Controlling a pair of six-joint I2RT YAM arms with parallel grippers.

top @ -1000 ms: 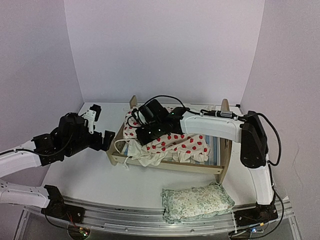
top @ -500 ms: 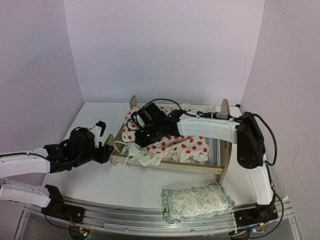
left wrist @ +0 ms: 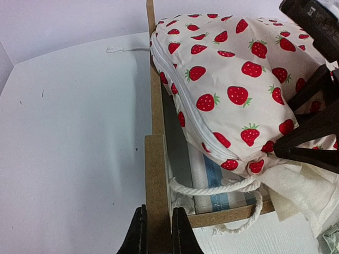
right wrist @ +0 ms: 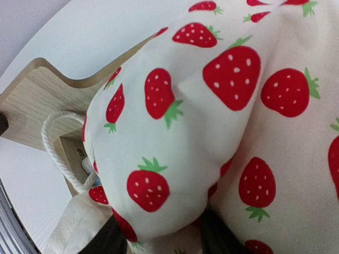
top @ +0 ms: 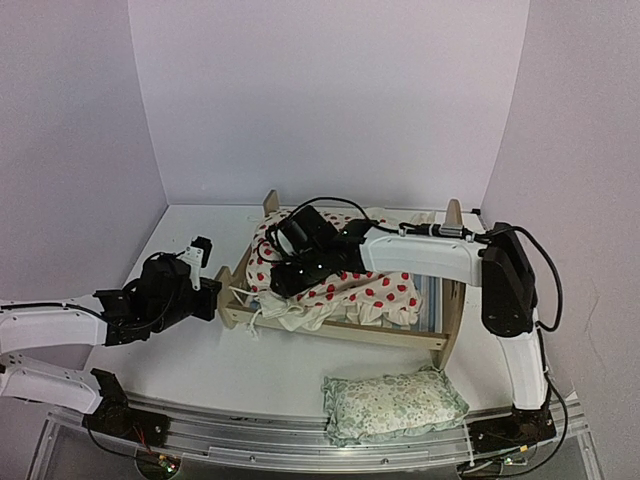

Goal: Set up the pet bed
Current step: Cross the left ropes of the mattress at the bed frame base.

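Pet bed (left wrist: 156, 159) board sits clamped in left gripper (left wrist: 158, 214), clear only wrist-side.

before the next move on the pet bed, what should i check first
1. Left gripper clamped on the pet bed end board: ok, a finger on each face.
2. Right gripper free of the strawberry cushion: cannot tell, fabric bulges between its fingers.
3. Cushion flat inside the frame: not ok, it is bunched, with fabric draped over the side rail.
4. Rope loop clear of the left fingers: ok.
5. Floral pillow out of the way: ok, on the table in front of the bed.
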